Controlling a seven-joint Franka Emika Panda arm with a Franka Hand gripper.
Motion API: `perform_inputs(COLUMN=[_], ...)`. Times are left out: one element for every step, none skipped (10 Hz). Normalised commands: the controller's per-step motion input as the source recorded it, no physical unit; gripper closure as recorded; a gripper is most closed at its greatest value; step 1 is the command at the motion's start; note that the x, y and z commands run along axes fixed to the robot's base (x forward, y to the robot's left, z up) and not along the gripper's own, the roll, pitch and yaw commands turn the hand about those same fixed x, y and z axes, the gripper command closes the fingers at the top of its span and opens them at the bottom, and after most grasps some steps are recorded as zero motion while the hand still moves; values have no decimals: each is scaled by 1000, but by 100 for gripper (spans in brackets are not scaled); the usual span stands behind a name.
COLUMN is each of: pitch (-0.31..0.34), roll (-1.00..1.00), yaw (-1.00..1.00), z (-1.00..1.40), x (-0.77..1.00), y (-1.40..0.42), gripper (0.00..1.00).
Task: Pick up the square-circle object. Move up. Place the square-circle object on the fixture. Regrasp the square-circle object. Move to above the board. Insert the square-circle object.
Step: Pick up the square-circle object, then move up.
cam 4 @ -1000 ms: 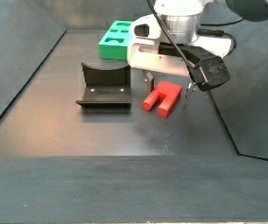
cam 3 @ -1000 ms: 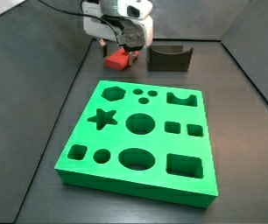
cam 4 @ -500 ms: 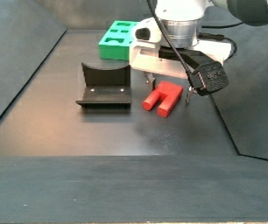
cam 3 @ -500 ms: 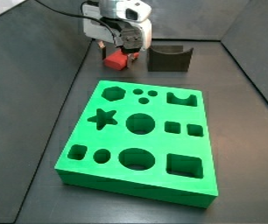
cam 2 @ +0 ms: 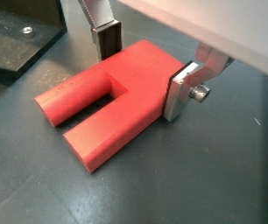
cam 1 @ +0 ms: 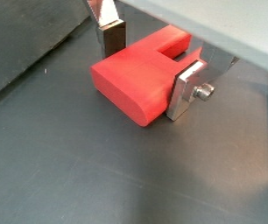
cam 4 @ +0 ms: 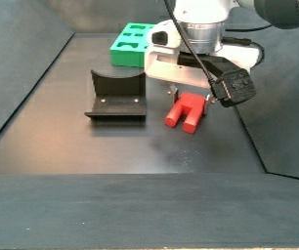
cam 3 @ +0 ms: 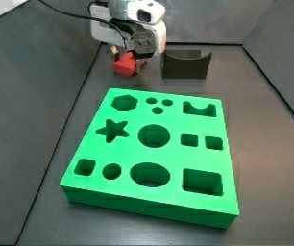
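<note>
The square-circle object [cam 1: 130, 77], a red block with a notch between two prongs [cam 2: 95, 105], lies on the dark floor. My gripper [cam 1: 148, 63] stands over it with one finger on each side. One silver finger [cam 2: 186, 92] lies flat against its side and the other finger [cam 2: 107, 39] meets the opposite edge, so the gripper is shut on it. In both side views the gripper [cam 4: 189, 98] reaches down to the red piece [cam 3: 127, 65] beside the fixture [cam 3: 185, 64]. The green board [cam 3: 150, 144] lies apart from them.
The dark fixture [cam 4: 115, 95] stands on the floor a short way from the red piece, and its base plate corner [cam 2: 14, 39] shows in a wrist view. The board's end [cam 4: 133, 41] lies behind the arm. Dark walls enclose the floor.
The red piece has turned slightly between the fingers and looks narrower from the side. The gripper has closed in on it and stayed low in the same place.
</note>
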Motion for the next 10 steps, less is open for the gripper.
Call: perform_inputs(pitch=[0, 0, 0, 0, 0, 0, 0, 0, 0, 11], roll=[0, 0, 0, 0, 0, 0, 0, 0, 0, -5], yaw=[0, 0, 0, 0, 0, 0, 0, 0, 0, -16], z=[0, 0, 0, 0, 0, 0, 0, 0, 833, 802], x=[0, 0, 0, 0, 0, 0, 0, 0, 0, -6], y=[0, 0, 0, 0, 0, 0, 0, 0, 0, -41], gripper=[100, 100, 100, 100, 100, 100, 100, 100, 100, 100])
